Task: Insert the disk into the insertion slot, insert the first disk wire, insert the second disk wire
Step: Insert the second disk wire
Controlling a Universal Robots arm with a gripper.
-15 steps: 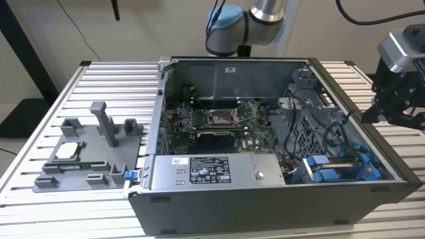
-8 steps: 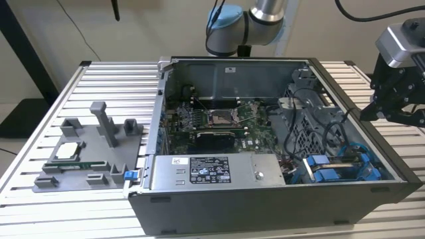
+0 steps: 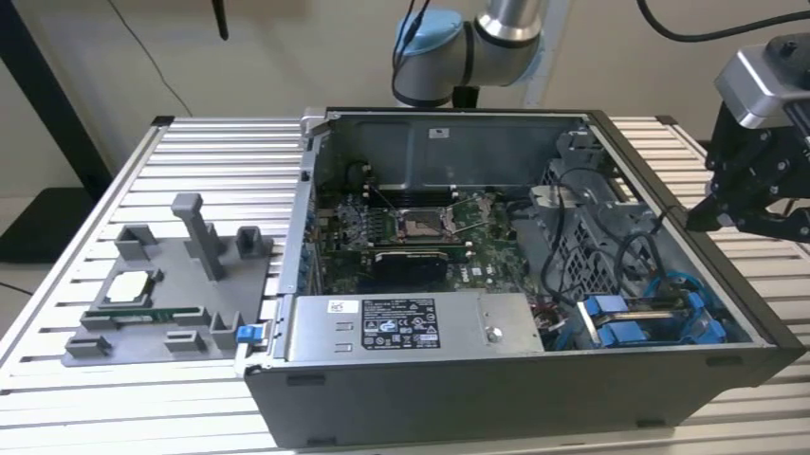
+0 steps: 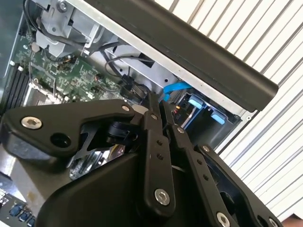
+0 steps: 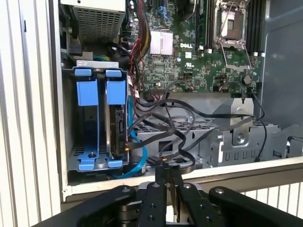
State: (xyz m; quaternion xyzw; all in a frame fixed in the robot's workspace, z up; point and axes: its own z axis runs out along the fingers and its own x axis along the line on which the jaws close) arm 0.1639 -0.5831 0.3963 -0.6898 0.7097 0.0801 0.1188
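Note:
The insertion slot (image 5: 97, 163), a grey metal bay with blue tabs, sits in the case corner next to the power supply; in the exterior view the insertion slot (image 3: 648, 320) lies at the case's front right. The disk (image 5: 116, 124) stands on edge inside one bay, under a blue carrier tab (image 5: 116, 91); the bay beside it holds only a blue frame. A blue wire (image 5: 137, 158) curves up to the disk's edge, and black wires (image 5: 156, 124) loop close by. My gripper (image 5: 167, 176) is shut on a black wire, hovering outside the case wall by the bay; the gripper (image 3: 705, 217) hangs at the exterior view's right.
The open computer case (image 3: 506, 393) lies on a slatted metal table (image 3: 203, 142). Inside are the motherboard with its CPU socket (image 3: 418, 224), a power-supply box (image 3: 405, 327) and a grey cage with cables (image 3: 589, 237). A grey fixture with parts (image 3: 165, 294) stands at the exterior view's left.

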